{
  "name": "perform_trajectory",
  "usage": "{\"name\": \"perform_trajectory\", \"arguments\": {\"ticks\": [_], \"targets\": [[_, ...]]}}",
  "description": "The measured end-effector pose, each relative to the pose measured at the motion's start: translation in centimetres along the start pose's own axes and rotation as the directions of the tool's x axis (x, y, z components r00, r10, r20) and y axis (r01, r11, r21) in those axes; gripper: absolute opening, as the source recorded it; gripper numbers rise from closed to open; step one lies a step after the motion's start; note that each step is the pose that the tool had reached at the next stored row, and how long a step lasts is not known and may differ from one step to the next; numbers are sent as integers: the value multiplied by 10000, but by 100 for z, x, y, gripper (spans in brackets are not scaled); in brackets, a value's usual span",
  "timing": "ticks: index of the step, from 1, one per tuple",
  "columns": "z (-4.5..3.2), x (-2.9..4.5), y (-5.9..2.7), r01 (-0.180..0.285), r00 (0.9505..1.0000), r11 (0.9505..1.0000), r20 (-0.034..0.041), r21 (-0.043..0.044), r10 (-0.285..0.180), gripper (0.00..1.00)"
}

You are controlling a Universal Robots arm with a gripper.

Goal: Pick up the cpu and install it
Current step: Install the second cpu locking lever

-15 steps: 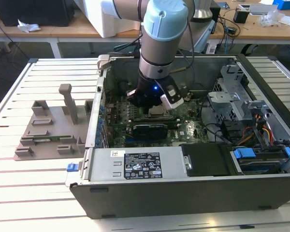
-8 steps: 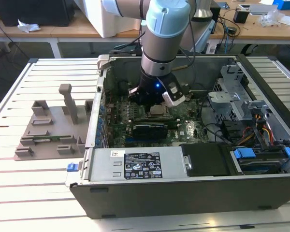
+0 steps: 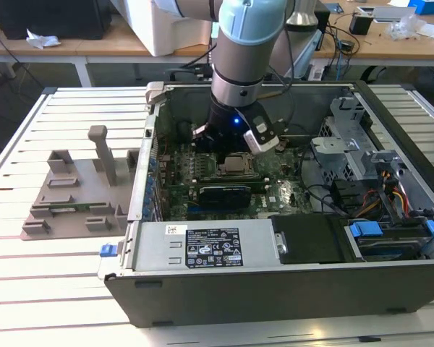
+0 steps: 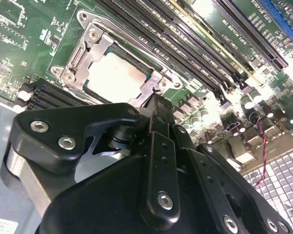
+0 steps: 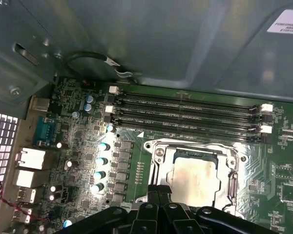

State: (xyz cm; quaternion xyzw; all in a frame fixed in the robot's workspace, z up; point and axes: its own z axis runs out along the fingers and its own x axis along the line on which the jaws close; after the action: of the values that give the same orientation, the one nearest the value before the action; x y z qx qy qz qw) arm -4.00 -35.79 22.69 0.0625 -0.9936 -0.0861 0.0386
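Pincer [image 4: 156, 105] closed narrow, empty, poised just beside cpu [image 4: 118, 77] seated in socket [image 5: 195, 178] on motherboard [image 5: 112, 146]; risk judged: fingertips knocking chip askew, bending socket pins if lowered off-centre.

A slatted white table [image 3: 50, 116] fills the foreground; behind it stand wooden workbenches [image 3: 72, 45] (strewn with cables and boxes), dark floor showing beneath them.
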Motion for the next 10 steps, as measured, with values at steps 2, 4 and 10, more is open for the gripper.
{"name": "perform_trajectory", "arguments": {"ticks": [2, 4, 10], "targets": [[-23, 2, 6, -2, 10000, 10000, -2, 13, 2, 11], [-55, 3, 15, -4, 10000, 10000, -3, 33, 4, 11], [-123, -10, 99, -17, 10000, 9998, -21, 181, 17, 11]]}}
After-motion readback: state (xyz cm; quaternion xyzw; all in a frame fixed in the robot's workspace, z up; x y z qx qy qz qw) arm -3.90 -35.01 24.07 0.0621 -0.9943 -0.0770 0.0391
